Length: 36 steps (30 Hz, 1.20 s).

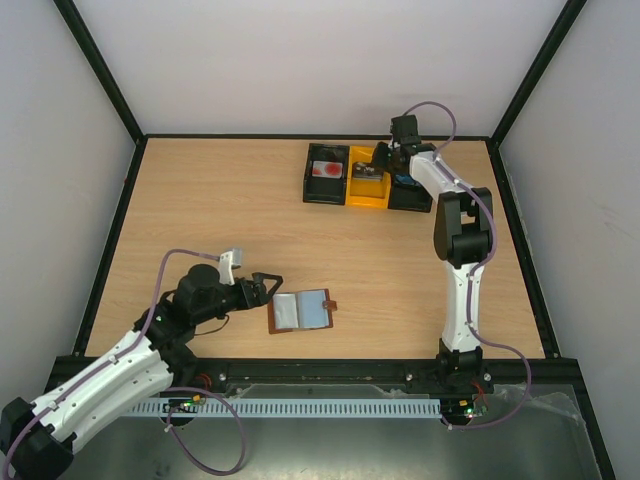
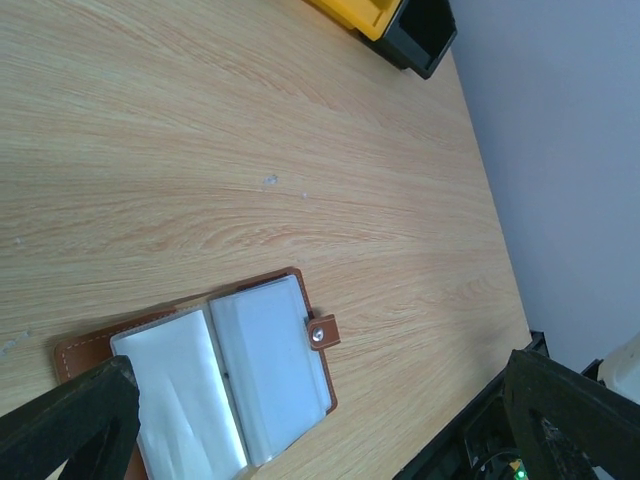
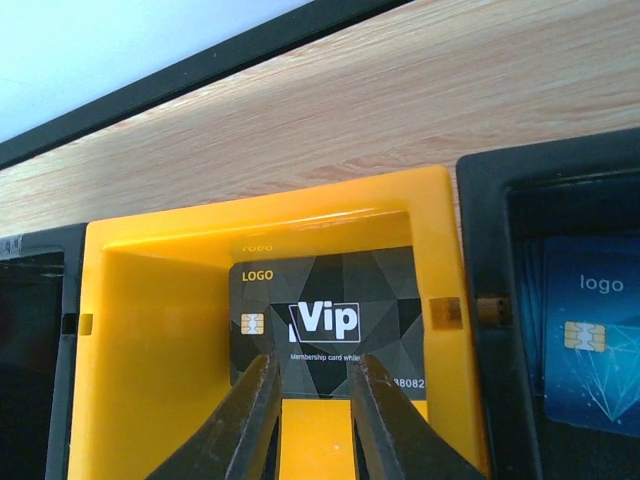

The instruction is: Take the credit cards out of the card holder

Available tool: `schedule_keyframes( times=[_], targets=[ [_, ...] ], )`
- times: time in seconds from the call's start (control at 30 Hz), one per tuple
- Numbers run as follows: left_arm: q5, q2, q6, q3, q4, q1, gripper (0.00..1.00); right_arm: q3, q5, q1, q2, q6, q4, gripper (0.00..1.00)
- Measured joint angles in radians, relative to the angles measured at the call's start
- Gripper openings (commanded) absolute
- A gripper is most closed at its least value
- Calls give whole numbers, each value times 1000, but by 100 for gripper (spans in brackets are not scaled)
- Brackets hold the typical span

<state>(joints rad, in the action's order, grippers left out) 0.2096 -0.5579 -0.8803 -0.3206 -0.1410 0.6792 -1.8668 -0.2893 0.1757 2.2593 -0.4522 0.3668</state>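
Note:
The brown card holder (image 1: 300,311) lies open on the table near the front, its pale clear sleeves (image 2: 240,385) facing up and its snap tab to the right. My left gripper (image 1: 270,290) sits just left of it, wide open (image 2: 318,400), its fingers raised well above the table. A black "Vip" credit card (image 3: 330,315) lies flat in the yellow middle compartment (image 3: 260,215) of the tray. My right gripper (image 3: 312,375) hovers over that card's near edge with its fingers slightly apart and nothing between them. A blue card (image 3: 590,340) rests in the black compartment to the right.
The black-and-yellow three-compartment tray (image 1: 348,198) stands at the back centre-right. Its left black compartment holds a red-and-white card (image 1: 327,170). The right arm's elbow (image 1: 462,235) rises over the table's right side. Black frame rails border the table.

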Motion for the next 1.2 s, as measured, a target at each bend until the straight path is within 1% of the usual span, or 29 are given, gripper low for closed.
schedule_keyframes(
  times=[0.17, 0.27, 0.33, 0.53, 0.67, 0.9, 0.97, 1.03, 1.07, 1.2],
  targets=[
    [-2, -28, 1, -12, -9, 0, 100, 15, -3, 0, -19, -12, 9, 31],
    [-10, -37, 2, -32, -21, 0, 100, 81, -18, 0, -79, -29, 8, 36],
    [-18, -39, 5, -50, -34, 0, 100, 153, -31, 0, -143, -39, -3, 40],
    [-66, -48, 20, -142, -97, 0, 100, 406, -67, 14, -375, -74, -61, 51],
    [-111, -64, 25, -210, -142, -2, 100, 559, -82, 52, -527, -87, -90, 65],
    [-166, -79, 38, -274, -210, -2, 100, 835, -107, 139, -842, -113, -138, 76],
    [-181, -80, 43, -287, -228, -2, 100, 911, -111, 157, -946, -120, -142, 83],
    [-194, -81, 48, -315, -249, -2, 100, 964, -120, 166, -1042, -135, -138, 84],
    [-200, -81, 51, -333, -255, -2, 100, 983, -124, 169, -1082, -135, -137, 98],
    [-222, -79, 64, -396, -259, -2, 100, 1069, -140, 171, -1287, -152, -133, 98]
  ],
)
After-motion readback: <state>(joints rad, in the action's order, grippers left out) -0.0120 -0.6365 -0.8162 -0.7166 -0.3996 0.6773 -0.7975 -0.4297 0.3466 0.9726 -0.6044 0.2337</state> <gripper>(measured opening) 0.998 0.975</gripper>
